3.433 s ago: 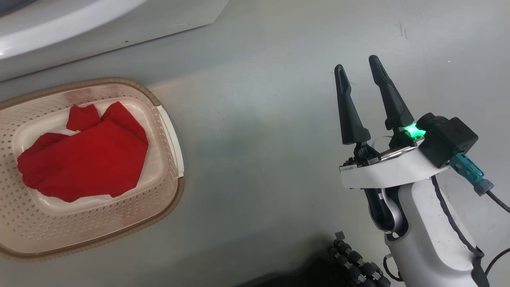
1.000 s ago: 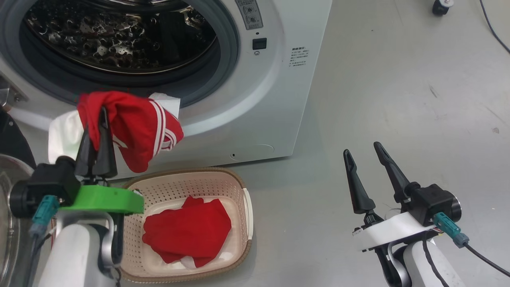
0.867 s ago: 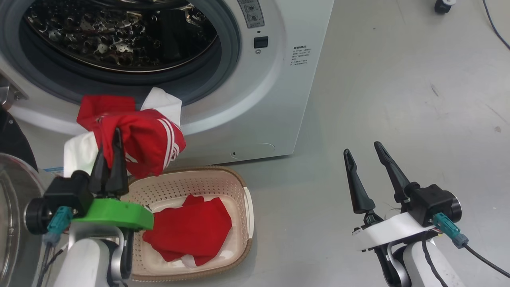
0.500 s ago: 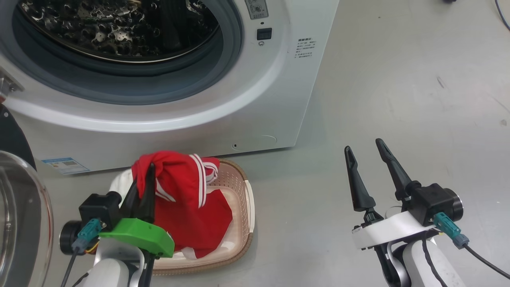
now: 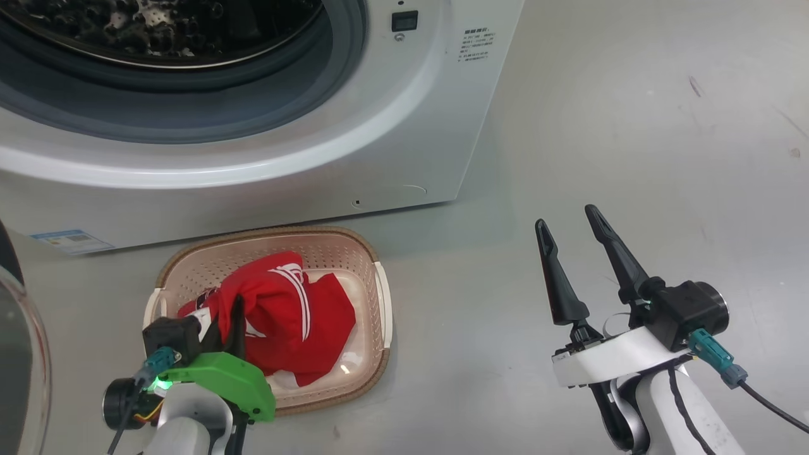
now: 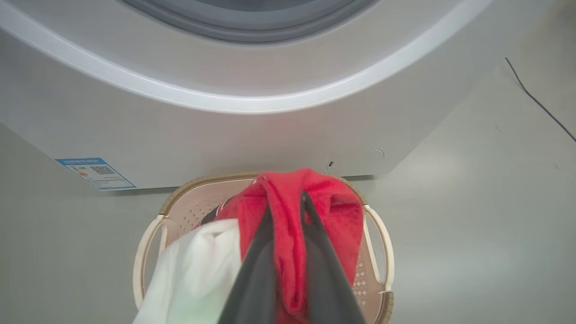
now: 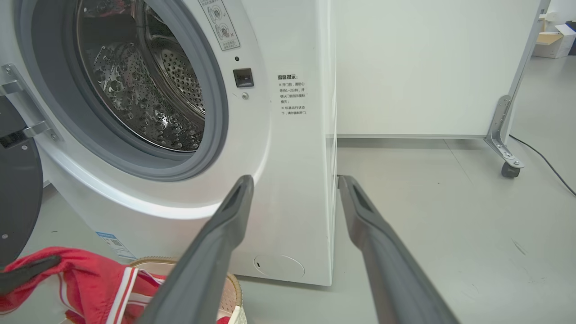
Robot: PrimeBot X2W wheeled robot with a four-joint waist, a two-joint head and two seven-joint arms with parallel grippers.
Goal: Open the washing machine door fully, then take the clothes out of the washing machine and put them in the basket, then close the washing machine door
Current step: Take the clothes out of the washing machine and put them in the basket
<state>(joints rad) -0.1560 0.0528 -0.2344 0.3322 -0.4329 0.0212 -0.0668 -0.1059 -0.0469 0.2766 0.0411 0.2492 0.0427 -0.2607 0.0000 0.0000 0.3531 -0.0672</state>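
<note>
Before us, washing machine (image 5: 392,151): drum (image 5: 158,25) mouth uncovered.
Washing machine door (image 5: 22,379): swung aside, our left.
Basket (image 5: 341,253): on floor (image 5: 632,126), just before machine.
Clothes (image 5: 297,316): red heap inside basket.
Left gripper (image 5: 235,309): clenched on clothes.
Right gripper (image 5: 565,216): fingers spread, empty, over bare floor.

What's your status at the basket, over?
Left gripper shut on red garment, above the basket. Right gripper open, empty, off to the side. Washer door open.
</note>
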